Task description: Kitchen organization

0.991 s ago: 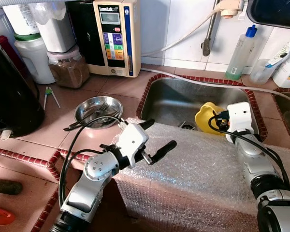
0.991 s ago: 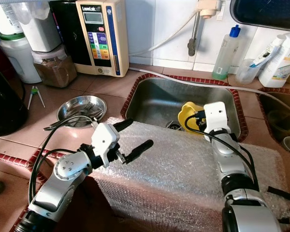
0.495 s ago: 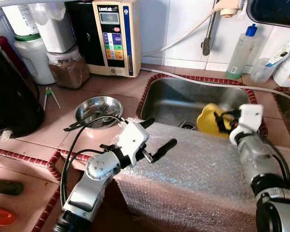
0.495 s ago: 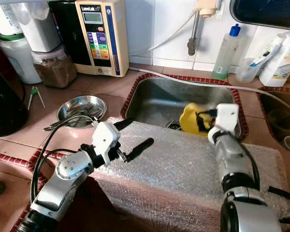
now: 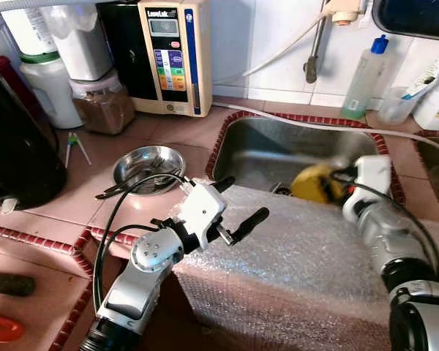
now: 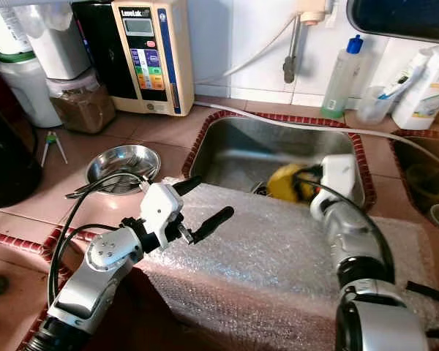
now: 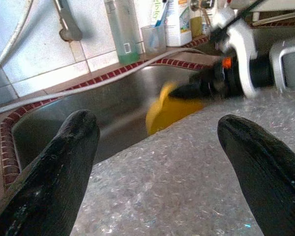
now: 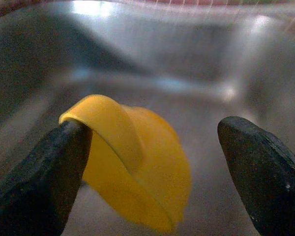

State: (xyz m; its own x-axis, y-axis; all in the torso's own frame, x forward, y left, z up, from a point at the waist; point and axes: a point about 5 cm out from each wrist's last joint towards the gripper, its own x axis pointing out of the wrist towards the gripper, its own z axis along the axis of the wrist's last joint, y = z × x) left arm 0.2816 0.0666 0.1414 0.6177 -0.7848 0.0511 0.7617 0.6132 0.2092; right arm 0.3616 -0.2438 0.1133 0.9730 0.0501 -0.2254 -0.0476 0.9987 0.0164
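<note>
Right gripper (image 8: pixel 152 142): has dipped lower and turned; fingers spread wide, yellow cup (image 8: pixel 137 157) touching one finger, not clamped.
Left gripper (image 5: pixel 238 205): unchanged, open, empty.

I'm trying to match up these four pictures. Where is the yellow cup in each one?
Left eye view: yellow cup in the sink, beside the right end effector.
Right eye view: in the sink, again just left of that arm's white wrist.
Left wrist view: beyond the bubble wrap, mid-picture.
Right wrist view: close up, against one black finger.
Shared landmark: the steel sink.
</note>
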